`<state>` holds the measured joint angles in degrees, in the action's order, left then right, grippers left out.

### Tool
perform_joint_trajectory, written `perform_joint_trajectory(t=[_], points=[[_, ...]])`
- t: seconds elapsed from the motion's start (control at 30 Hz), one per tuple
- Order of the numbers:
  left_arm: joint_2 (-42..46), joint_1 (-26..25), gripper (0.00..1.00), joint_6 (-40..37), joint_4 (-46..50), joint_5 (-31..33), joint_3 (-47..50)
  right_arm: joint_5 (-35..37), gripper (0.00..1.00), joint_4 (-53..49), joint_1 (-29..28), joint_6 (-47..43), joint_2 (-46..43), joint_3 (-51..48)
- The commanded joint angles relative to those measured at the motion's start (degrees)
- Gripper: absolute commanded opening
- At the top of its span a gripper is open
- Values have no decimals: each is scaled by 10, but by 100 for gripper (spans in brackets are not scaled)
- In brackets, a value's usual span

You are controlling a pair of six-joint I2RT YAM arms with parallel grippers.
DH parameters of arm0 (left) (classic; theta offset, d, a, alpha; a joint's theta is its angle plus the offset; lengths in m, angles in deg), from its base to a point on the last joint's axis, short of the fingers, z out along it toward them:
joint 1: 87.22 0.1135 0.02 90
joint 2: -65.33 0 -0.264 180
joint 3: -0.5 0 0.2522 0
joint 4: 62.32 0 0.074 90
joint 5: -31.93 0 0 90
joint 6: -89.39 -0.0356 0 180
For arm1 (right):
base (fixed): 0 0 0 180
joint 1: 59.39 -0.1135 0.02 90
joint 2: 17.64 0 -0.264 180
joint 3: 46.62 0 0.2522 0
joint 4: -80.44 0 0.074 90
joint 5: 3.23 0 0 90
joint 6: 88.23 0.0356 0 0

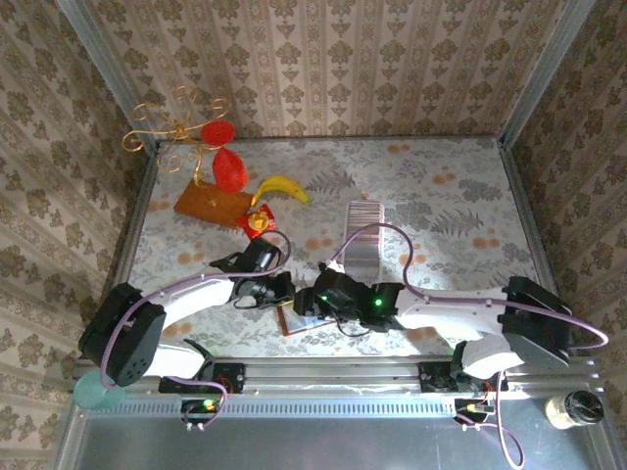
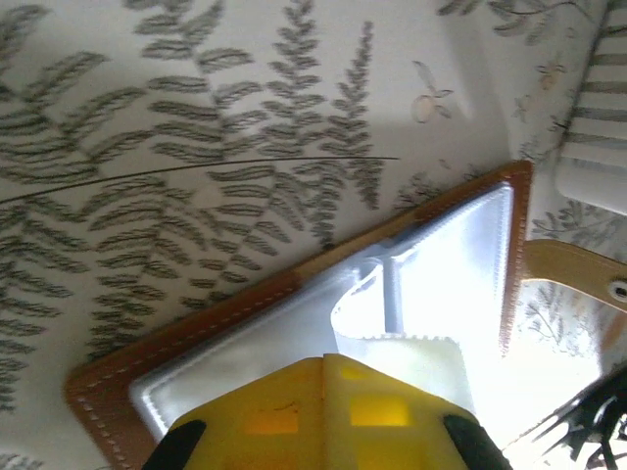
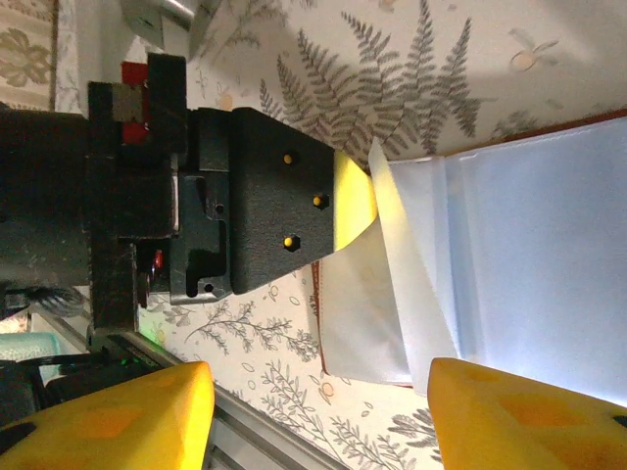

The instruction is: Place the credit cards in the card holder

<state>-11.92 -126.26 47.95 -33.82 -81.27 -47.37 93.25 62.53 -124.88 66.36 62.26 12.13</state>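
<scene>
Pinching the pale inner flap [image 2: 392,357] of the card holder [image 2: 245,328] with my left end effector [image 2: 323,421], pads pressed together on it. My read is that this peels the pocket mouth up so a card can slide in. Holder lies opened flat on the bench [image 1: 441,196] just ahead of the arm bases, brown corner [image 1: 291,321] poking out under both wrists. Right end effector [image 3: 318,401] sits just beside it, fingers spread, nothing between them. From its wrist cam I see the left end effector [image 3: 355,201] clamped on the flap [image 3: 392,264], which curls upward. Credit cards [image 1: 362,240] lie further out mid-bench as an overlapped silver strip, apart from the holder and not yet loaded. Next is likely a right-side reach to them. Banana [image 1: 284,188] and orange-brown board [image 1: 211,204] are at the far left, out of the way.
</scene>
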Motion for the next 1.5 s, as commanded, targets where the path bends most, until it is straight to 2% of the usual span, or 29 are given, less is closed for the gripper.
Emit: perform_joint_trajectory(t=[0.0,0.2,0.43,0.47,0.53,0.6,0.87,1.03,1.27,1.47], points=[[-12,-14,0,-17,15,-20,-27,67,62,-51,7,-31,-55,-22],[-46,-44,0,-12,6,-17,-51,102,60,-120,45,-145,-143,-47],[-93,-68,0,-2,-6,-5,-78,106,57,-120,67,-516,-238,-83],[-95,-72,0,0,-7,-1,-77,92,57,-119,75,-570,-245,-91],[-93,-77,0,4,-6,6,-73,68,55,-108,107,-618,-252,-99],[-78,-79,0,5,7,18,-67,-32,55,-91,151,-685,-261,-107],[35,-92,1,37,36,50,-1,-91,58,-130,226,-879,-197,-54],[52,-102,2,54,18,48,40,-108,58,-141,279,-973,-131,-22],[52,-102,0,51,27,71,67,-95,63,-136,295,-1086,-52,10],[65,-66,0,36,39,77,93,-81,69,-110,295,-1144,-9,16]])
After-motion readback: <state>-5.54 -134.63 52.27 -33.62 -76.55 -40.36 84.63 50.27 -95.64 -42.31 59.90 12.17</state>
